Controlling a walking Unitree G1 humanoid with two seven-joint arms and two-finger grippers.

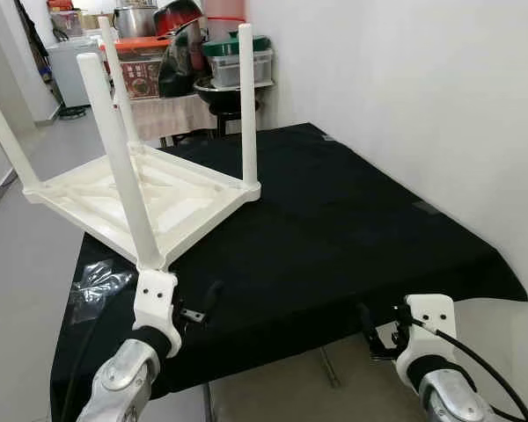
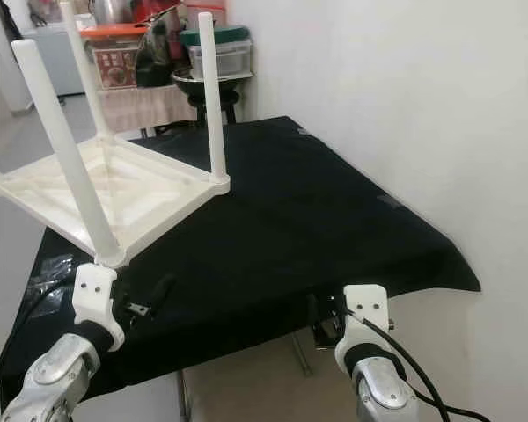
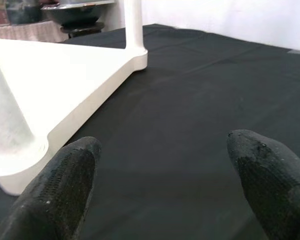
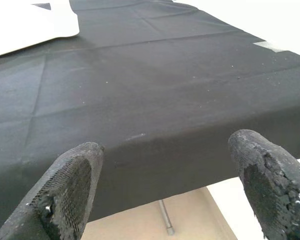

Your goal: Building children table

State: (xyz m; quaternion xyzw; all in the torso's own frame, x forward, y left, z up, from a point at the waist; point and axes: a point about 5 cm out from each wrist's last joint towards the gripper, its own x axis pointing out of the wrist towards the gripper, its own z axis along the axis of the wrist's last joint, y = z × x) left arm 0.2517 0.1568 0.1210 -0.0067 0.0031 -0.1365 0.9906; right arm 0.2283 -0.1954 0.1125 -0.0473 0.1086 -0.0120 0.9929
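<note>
While one white children's table (image 1: 158, 198) lies upside down on the black-draped worktable (image 1: 352, 229), its four legs (image 1: 246, 97) point upward. Left gripper (image 3: 160, 185) hovers by the nearest corner, right gripper (image 4: 170, 185) at the cloth's edge; both spread, holding nothing.

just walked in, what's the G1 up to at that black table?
It's assembling a white children's table, which lies upside down on the black-covered table with four legs pointing up. Neither gripper holds anything. The left gripper is open, near the upturned table's closest corner and leg. The right gripper is open at the black cloth's front edge, away from the white table.
</note>
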